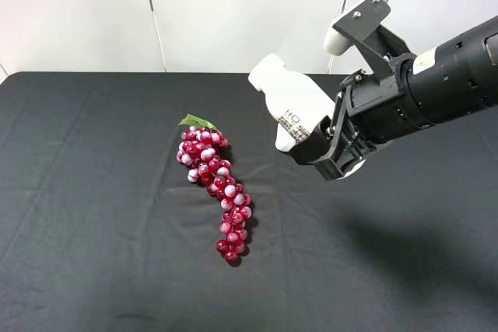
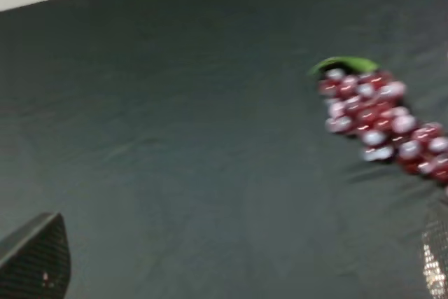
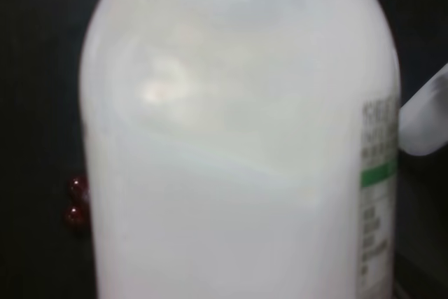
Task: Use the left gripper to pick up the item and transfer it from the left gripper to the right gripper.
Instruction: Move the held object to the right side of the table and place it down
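**Task status**

1. Location of the bottle. The bottle (image 1: 292,103) is off the table (image 1: 93,192), in the air above its far right part. It lies tilted, with the cap pointing up and away from the arm and the printed base end at the jaws. In the right wrist view the bottle (image 3: 238,145) fills nearly the whole picture, with a green strip and dark print at one edge.

2. Right gripper. The right gripper (image 1: 320,157) is clenched on the base end of the bottle and carries it alone. No other support touches the bottle in the high view.

3. Left gripper. The left gripper (image 2: 234,264) is released. Its fingers (image 2: 35,257) show only at the two lower corners of the left wrist view, wide apart, with bare black cloth between them. The left arm is not in the high view.

4. Other objects. The grape bunch (image 1: 214,188) lies on the cloth, well apart from the bottle. The left wrist view shows the same grape bunch (image 2: 381,120), blurred.

5. Assessment. Pick-up and hand-over appear complete, since the bottle sits in the right gripper and the left one is empty. As a judgement, little or nothing is left: at most a steady hold, with a check that the grip on the smooth base end does not slip.
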Robot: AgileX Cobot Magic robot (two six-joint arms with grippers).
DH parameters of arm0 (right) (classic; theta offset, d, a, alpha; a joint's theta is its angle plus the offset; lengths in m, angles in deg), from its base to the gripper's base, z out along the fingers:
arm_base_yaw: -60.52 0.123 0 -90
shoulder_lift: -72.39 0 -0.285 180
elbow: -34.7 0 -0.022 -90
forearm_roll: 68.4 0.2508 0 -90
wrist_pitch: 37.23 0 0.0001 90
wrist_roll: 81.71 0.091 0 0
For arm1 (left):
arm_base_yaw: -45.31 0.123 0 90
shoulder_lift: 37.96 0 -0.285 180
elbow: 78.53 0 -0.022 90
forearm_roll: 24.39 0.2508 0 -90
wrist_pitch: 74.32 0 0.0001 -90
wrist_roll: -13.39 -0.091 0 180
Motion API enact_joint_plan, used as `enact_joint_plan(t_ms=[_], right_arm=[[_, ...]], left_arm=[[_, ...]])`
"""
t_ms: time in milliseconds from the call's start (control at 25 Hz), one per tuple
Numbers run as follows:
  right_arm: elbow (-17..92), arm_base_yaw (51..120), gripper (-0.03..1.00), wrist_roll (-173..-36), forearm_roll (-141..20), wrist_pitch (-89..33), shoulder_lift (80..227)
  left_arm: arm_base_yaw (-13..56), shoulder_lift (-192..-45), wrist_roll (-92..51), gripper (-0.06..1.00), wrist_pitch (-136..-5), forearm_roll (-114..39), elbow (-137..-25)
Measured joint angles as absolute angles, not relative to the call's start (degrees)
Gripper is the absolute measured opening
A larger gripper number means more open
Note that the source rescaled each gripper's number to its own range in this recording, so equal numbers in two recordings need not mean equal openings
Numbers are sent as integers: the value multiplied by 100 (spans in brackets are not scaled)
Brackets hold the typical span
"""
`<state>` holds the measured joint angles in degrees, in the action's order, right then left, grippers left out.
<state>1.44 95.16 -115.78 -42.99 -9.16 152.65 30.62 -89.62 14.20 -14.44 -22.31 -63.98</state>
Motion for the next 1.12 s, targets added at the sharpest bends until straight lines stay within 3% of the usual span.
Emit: enact_joint_plan(t_ms=[440, 680, 1120], right_arm=[[144, 9516, 8, -11237, -4299, -916, 15265], [144, 9516, 8, -11196, -4299, -916, 15265], [144, 9516, 8, -10938, -4299, -916, 15265]], left_arm=[[3062, -6234, 1558, 100, -1162, -2113, -4066], [3062, -5066, 1552, 100, -1128, -2355, -3546], [3062, -4532, 1282, 99, -1338, -2952, -2918]])
